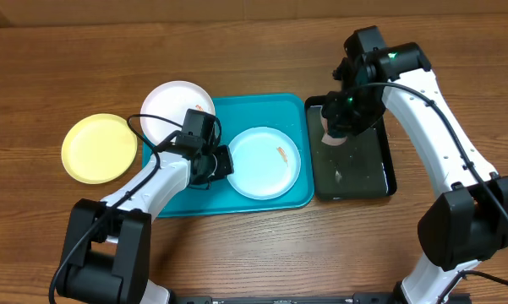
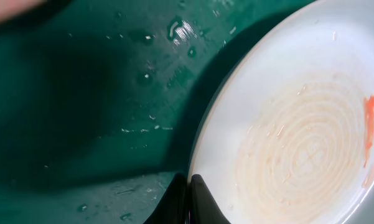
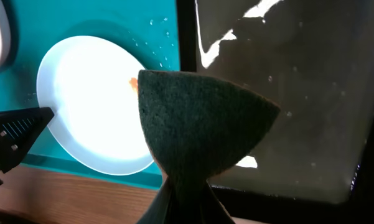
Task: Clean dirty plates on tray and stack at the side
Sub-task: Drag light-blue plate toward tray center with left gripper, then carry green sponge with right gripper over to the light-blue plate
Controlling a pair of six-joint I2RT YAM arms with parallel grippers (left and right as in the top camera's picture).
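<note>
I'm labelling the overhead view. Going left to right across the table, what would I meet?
yellow plate → white plate → light blue plate → black tray

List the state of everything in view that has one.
teal tray: wet with droplets
light blue plate: in teal tray, orange smear on it
white plate: at tray's far-left corner, orange mark near rim
yellow plate: on table, looks clean
black tray: wet
green sponge: pinched in right gripper, over black tray
left gripper: shut on light blue plate's rim
</note>
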